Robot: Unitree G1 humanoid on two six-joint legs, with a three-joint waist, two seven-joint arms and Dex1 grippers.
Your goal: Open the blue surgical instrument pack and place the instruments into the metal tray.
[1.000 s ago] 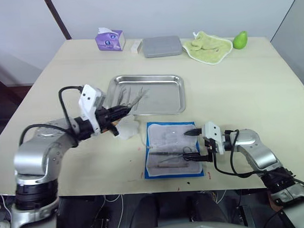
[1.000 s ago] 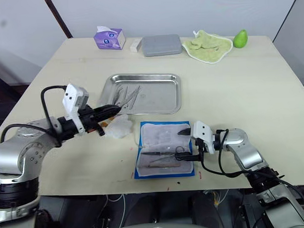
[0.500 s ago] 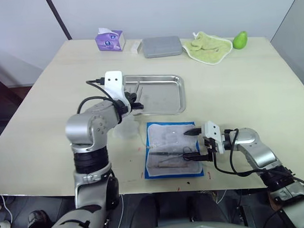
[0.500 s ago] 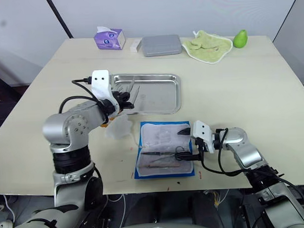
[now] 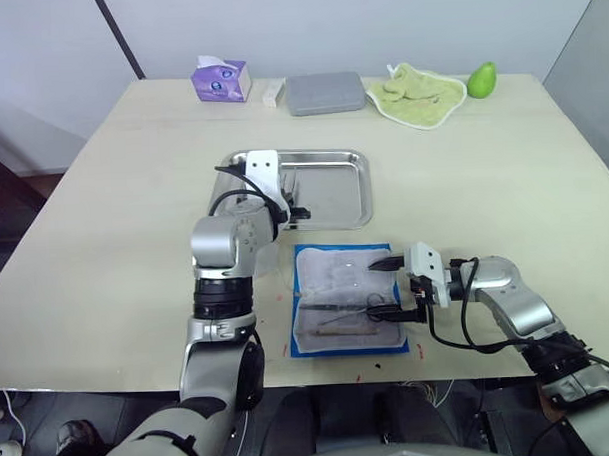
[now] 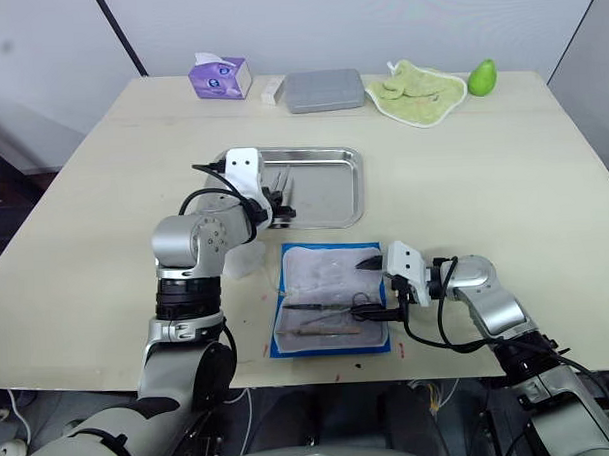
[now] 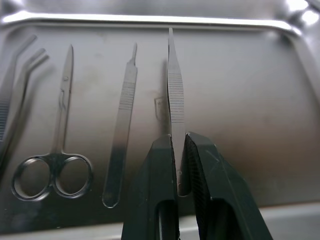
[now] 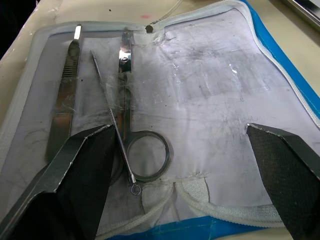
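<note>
Metal tray (image 5: 333,192): mid-table, beyond the pack; scissors (image 7: 55,150) and a scalpel handle (image 7: 120,145) lie inside.
Blue surgical instrument pack (image 5: 348,300): unzipped flat, remaining instruments (image 8: 125,105) exposed for picking.
Right gripper (image 8: 185,165): jaws wide, poised over the pack.
Left gripper (image 7: 179,165): pinching tweezers (image 7: 175,95) over the tray, apparently for release.
</note>
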